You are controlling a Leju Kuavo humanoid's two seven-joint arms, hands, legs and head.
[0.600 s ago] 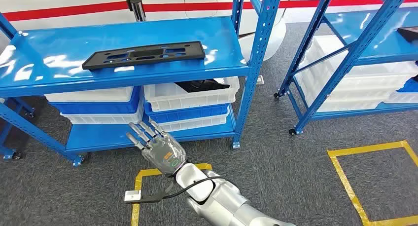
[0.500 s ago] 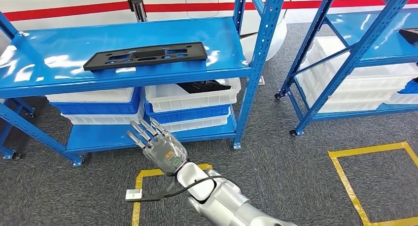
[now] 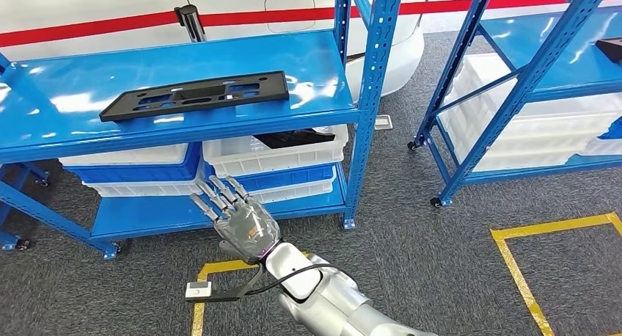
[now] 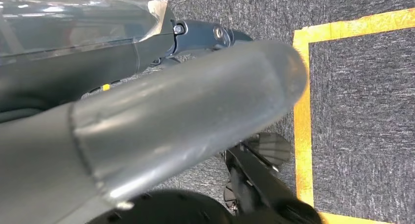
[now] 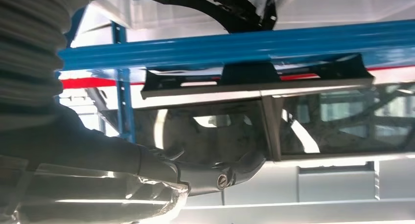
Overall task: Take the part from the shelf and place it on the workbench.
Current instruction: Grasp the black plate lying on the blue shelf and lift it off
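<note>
The right robot hand (image 3: 240, 222) is rising empty with fingers spread, readying to grasp the flat black part (image 3: 195, 95) lying on the blue shelf (image 3: 308, 72).

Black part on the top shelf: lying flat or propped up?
Lying flat. The black part rests full-length on the blue shelf; the right hand, open, is below it.
</note>
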